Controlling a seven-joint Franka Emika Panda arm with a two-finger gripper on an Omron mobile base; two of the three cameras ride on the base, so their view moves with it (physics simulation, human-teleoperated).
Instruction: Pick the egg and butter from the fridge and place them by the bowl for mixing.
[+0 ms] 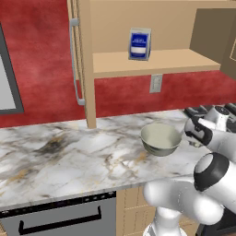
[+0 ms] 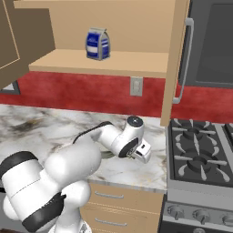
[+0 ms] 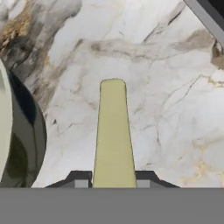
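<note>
A pale yellow butter stick points away from me just above the marble counter, with my gripper shut on its near end. At the left edge of the hand view curves the wall of the grey-green bowl, close beside the butter. From the left base view the bowl stands upright on the counter, my wrist just to its right. In the right base view my arm covers the bowl. The egg and the fridge are out of view.
A blue and white bag stands on the open wooden shelf above the counter. A gas stove adjoins the counter on the right. A tan cabinet panel with a grey bar handle comes down to the counter's back.
</note>
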